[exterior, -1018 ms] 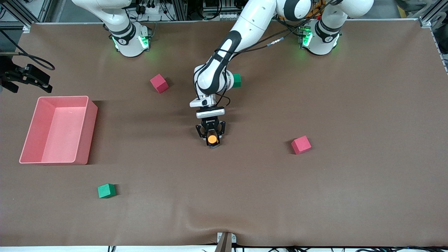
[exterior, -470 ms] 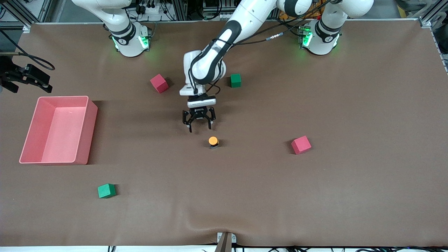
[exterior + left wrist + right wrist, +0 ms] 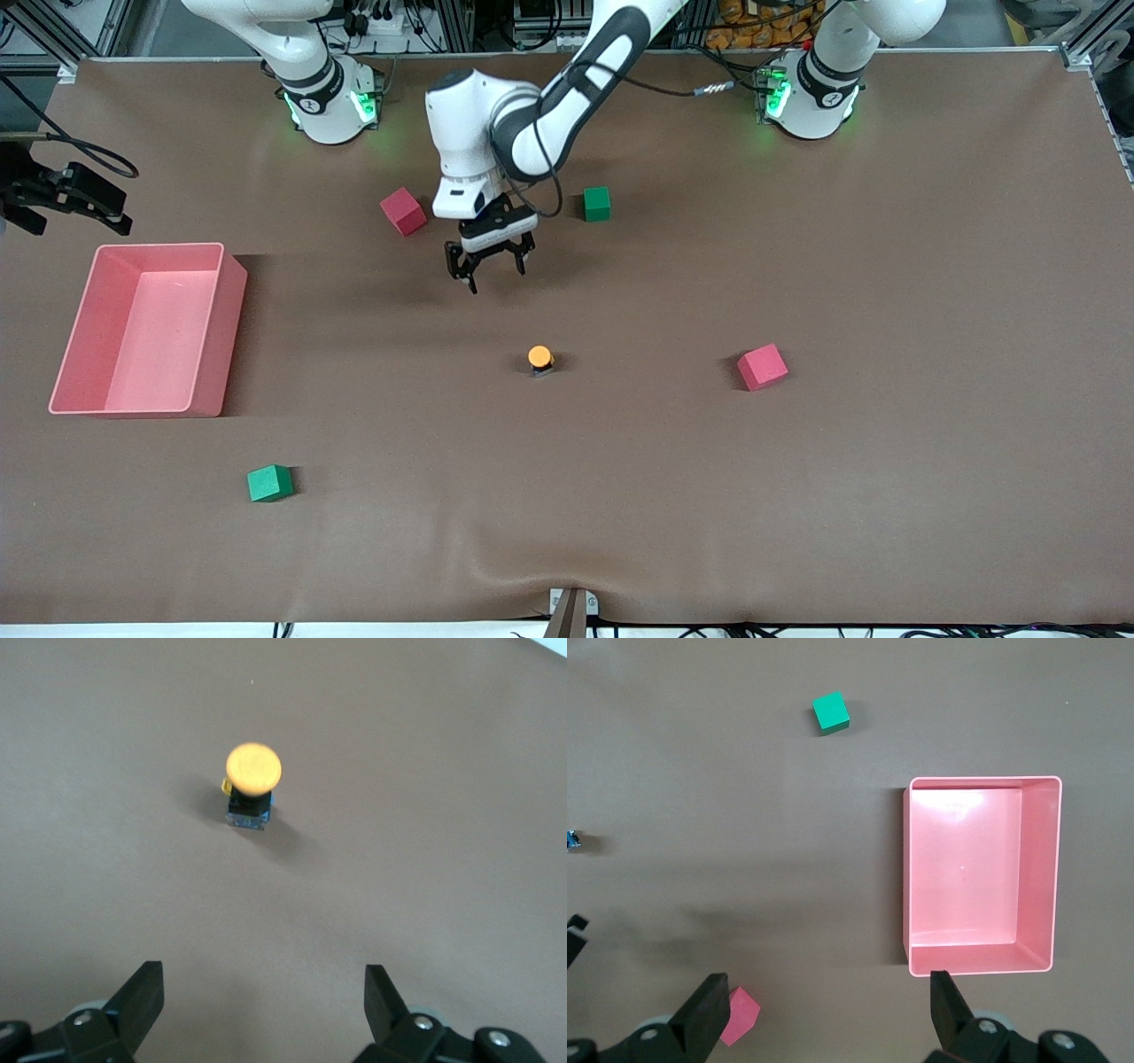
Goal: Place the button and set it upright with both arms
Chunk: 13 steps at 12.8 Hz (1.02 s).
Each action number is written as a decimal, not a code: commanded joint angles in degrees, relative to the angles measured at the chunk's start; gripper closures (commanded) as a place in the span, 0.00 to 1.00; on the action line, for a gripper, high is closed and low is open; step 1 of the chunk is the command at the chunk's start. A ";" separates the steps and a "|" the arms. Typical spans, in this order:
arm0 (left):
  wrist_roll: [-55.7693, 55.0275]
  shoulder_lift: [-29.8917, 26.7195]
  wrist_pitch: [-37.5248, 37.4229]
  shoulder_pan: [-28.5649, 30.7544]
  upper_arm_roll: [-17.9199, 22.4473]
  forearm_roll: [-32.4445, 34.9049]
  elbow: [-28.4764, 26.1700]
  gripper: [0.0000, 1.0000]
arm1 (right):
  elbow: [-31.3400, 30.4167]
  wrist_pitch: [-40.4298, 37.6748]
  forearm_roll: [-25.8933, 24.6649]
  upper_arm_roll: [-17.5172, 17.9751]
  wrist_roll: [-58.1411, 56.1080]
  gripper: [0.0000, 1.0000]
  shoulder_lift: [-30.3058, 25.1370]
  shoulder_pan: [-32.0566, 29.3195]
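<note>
Button (image 3: pixel 539 358) stands upright near the middle of the brown table (image 3: pixel 886 487), orange cap up on its short black body with blue bits at the base, touched by nothing. Left gripper (image 3: pixel 489 266) hangs in the air over bare table between the button and the robots' bases, its fingers spread wide and holding nothing; in the left wrist view the same button (image 3: pixel 252 788) sits clear of the two black fingertips (image 3: pixel 142 994). Right gripper (image 3: pixel 824 1010) is seen at the left edge of the front view, high above the table with its fingers wide apart and empty, and that arm waits. Pink bin (image 3: pixel 142 328) lies toward the right arm's end of the table, open side up. One green cube (image 3: pixel 269 483) sits nearer the front camera than the bin; another green cube (image 3: pixel 597 203) lies near the left arm's wrist. One pink cube (image 3: pixel 403 211) rests just beside that wrist toward the right arm's end, and a second pink cube (image 3: pixel 762 367) sits well apart from the button toward the left arm's end
</note>
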 commanded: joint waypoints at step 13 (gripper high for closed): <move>58.96 -39.00 -38.09 26.17 -0.61 -19.14 -2.26 0.00 | 0.96 -0.64 1.25 0.66 0.07 0.00 0.40 -1.38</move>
